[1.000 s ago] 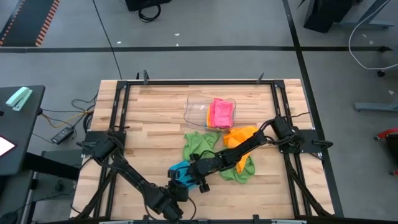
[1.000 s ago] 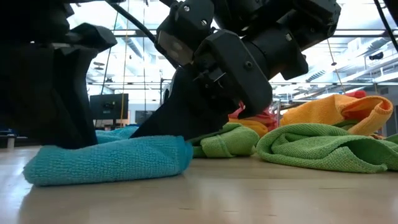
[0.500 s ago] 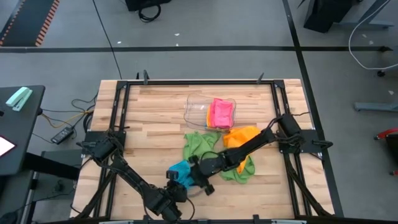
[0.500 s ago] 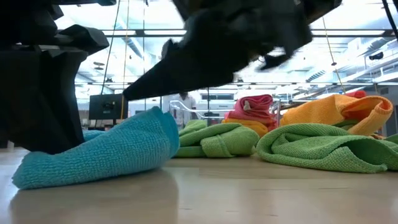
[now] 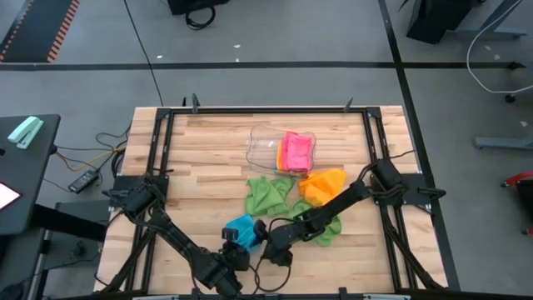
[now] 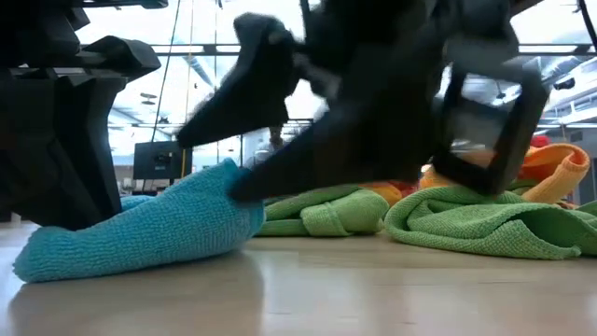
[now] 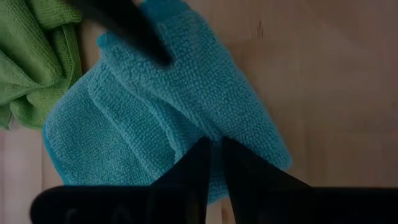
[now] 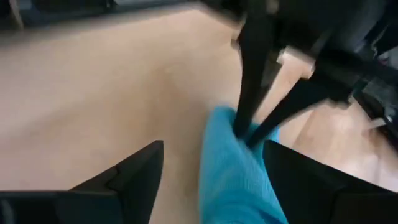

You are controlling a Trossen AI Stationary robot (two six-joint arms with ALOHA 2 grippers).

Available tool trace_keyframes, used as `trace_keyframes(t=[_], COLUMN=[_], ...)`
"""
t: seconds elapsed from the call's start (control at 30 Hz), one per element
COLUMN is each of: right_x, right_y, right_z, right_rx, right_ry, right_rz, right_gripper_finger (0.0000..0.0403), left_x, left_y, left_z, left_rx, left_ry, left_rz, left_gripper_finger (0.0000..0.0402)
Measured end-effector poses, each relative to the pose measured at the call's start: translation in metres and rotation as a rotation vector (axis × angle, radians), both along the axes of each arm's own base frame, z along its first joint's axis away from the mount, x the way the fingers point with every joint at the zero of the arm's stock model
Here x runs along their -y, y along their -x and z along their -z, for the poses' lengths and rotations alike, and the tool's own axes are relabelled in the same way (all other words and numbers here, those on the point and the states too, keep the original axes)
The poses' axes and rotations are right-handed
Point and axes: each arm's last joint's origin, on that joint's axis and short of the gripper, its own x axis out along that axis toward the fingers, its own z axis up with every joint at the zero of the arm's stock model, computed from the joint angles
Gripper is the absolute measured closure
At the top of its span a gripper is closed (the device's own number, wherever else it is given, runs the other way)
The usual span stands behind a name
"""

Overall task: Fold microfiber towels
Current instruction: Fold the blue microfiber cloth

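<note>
1. The blue towel (image 5: 240, 228) lies bunched near the table's (image 5: 208, 158) front edge, left of centre.
2. The left gripper (image 7: 214, 163) pinches the blue towel's near edge, fingers almost together on the cloth.
3. The right gripper (image 8: 208, 163) hovers just right of that towel, fingers spread wide and holding nothing.
4. Two green towels (image 5: 268, 195) and an orange towel (image 5: 323, 183) lie crumpled mid-table, touching each other.
5. A pink towel (image 5: 296, 151) rests in the clear tray (image 5: 265, 147) farther back.
</note>
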Motion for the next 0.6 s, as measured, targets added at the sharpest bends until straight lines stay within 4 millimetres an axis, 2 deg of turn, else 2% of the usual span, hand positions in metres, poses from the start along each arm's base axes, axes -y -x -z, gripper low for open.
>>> trace_keyframes(t=[0.13,0.6], right_x=[0.0044,0.0082], right_y=[-0.002,-0.0037], right_z=[0.009,0.0109], right_rx=[0.024,0.073], right_ry=[0.13,0.317], right_rz=[0.017,-0.08], right_gripper_finger=[0.0107,0.0109], left_x=[-0.0004,-0.0016], left_y=[0.0004,0.0009], left_z=[0.0001,0.0002], left_rx=[-0.003,-0.002], left_ry=[-0.005,-0.023], left_rz=[0.0,-0.002], left_gripper_finger=[0.0353,0.0349])
